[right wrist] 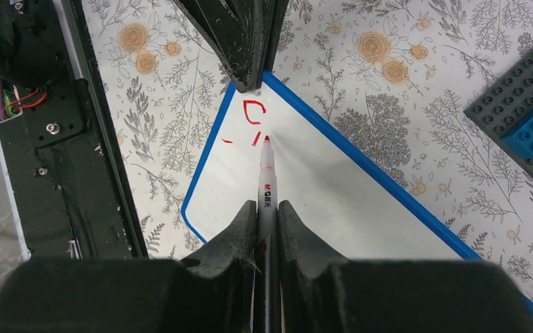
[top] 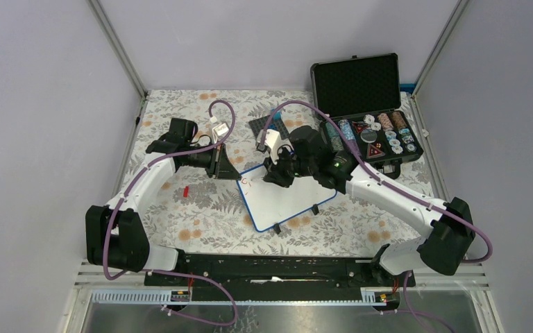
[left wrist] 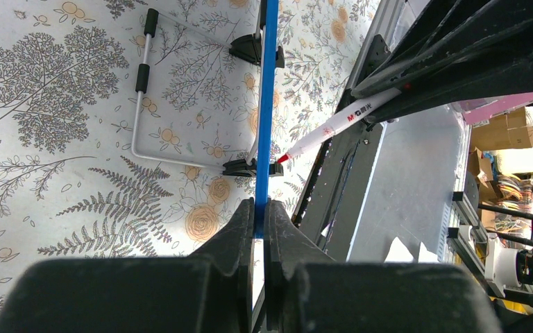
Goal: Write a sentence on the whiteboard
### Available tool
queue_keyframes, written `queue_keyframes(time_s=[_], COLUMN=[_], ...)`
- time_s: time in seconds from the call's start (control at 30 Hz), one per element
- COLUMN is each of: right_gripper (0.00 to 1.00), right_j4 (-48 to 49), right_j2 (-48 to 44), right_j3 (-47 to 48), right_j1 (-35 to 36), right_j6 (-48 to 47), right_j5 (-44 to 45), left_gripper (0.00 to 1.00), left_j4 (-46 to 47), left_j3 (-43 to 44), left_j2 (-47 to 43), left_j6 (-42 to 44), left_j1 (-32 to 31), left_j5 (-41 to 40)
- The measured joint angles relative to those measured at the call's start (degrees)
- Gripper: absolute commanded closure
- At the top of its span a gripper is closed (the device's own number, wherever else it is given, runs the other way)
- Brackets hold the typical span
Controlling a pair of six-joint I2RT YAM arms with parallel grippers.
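A small white whiteboard with a thin blue rim [top: 288, 198] sits in the middle of the table with the flower and leaf cloth [top: 180, 215], between the two arms. It lies turned a bit, with one corner pointing at the left arm.

The left gripper [left wrist: 259, 208] is closed tight on the blue rim at that corner. The rim is pinched between its two black fingers.

The right gripper [right wrist: 267, 208] is closed around a white marker pen with a red tip [right wrist: 266, 173]. The pen pokes out straight ahead between the fingers. Its red tip is down at the white face, right next to a few short red marks [right wrist: 253, 114] near the held corner. I cannot tell if the tip touches the board.

A black case with foam inside [top: 364, 104] stands open at the far right of the table. A small red thing [top: 186, 190] lies on the cloth near the left arm.
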Motion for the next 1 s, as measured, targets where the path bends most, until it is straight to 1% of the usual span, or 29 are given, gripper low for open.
queue_keyframes(time_s=[0.47, 1.0], right_gripper=[1.00, 1.00], right_j4=[0.09, 0.04], right_j2=[0.76, 1.20], right_j3=[0.00, -0.02], right_j1=[0.02, -0.20], right_j6=[0.55, 0.50], right_j5=[-1.14, 0.07], left_gripper=[1.00, 1.00], left_j4=[0.04, 0.04], left_j3=[-0.07, -0.11], left_j2=[-0.02, -0.24], left_j6=[0.13, 0.15], left_j1=[0.00, -0.02], left_j5=[0.00, -0.09])
